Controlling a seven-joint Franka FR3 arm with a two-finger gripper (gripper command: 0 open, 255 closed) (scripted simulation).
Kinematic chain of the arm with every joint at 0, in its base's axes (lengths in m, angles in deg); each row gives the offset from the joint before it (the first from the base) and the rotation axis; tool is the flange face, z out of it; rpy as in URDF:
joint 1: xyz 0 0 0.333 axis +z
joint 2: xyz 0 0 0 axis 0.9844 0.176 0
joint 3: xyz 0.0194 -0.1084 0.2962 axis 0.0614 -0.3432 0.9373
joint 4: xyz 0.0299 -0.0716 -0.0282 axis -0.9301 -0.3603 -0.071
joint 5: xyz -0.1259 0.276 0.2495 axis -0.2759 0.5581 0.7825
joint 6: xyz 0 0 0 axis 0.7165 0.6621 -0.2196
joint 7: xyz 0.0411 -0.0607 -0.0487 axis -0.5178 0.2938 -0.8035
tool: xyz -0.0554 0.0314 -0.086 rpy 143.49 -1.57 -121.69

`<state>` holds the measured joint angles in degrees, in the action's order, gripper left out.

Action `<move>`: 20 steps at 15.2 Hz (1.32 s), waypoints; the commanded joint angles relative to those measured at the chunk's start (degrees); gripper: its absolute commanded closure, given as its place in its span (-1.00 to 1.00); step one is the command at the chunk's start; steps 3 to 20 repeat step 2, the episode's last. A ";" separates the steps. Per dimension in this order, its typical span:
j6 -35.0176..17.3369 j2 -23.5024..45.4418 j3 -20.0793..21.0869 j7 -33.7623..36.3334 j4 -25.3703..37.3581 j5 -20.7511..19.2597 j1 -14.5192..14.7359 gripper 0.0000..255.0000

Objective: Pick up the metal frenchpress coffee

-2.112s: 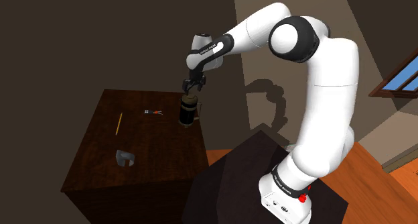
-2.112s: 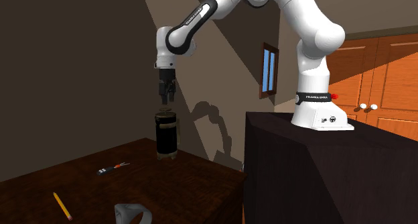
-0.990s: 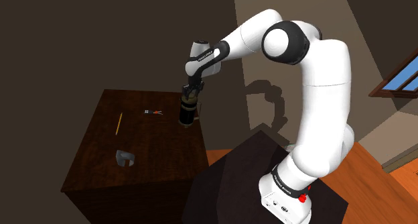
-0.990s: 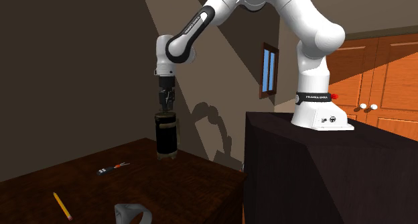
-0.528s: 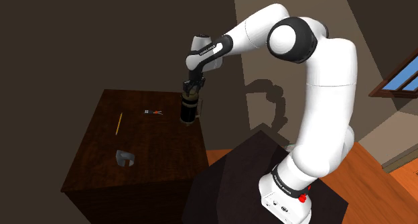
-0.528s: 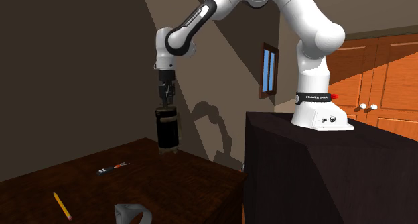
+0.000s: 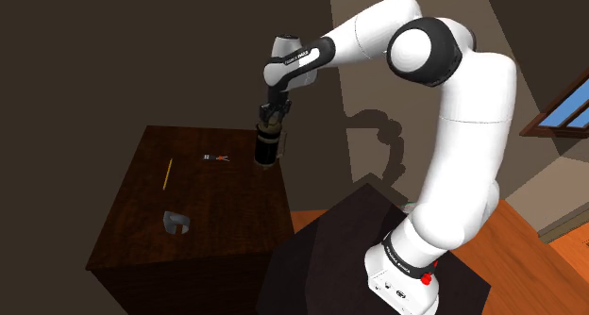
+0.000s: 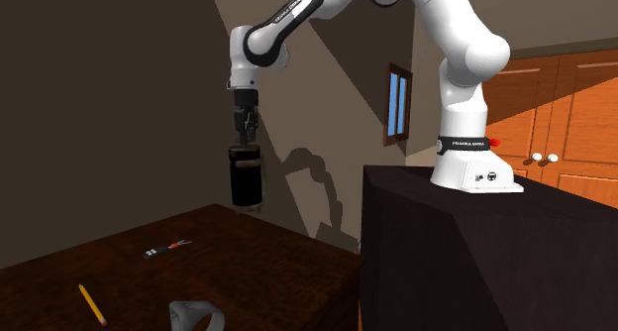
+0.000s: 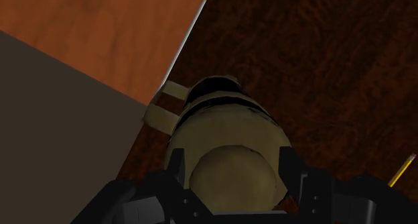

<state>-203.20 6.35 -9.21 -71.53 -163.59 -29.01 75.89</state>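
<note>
The dark, cylindrical french press [image 8: 246, 178] with dull brass-coloured bands and a domed lid hangs upright from the all-black two-finger gripper [image 8: 244, 141]. It looks to be just clear of the dark wooden table [image 8: 248, 270], above the table's far edge in the second exterior view and near its far right corner in the shoulder view. The wrist view looks straight down on the lid, where the two fingers [image 9: 175, 168] are closed part-way and clasp the top of the french press [image 9: 228, 132] from opposite sides. Its band-like handle juts out toward the table edge and the orange floor [image 9: 120, 28] beyond. The relation that matters is that the press lies directly below the hand, its long axis vertical and in line with the gripper. I judge that a straight upward pull would carry it without swinging, though a hold so high on a tall body could let it tip. Farther out, well apart toward the near left of the table, lie a yellow pencil [image 8: 91, 304] and a small grey object [image 8: 193, 317].
</note>
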 commanded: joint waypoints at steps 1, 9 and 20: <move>0.49 -0.75 0.05 0.08 -0.13 0.03 0.06 1.00; 0.50 -0.75 0.05 0.08 -0.12 0.03 0.06 1.00; 0.50 -0.75 0.05 0.08 -0.12 0.03 0.06 1.00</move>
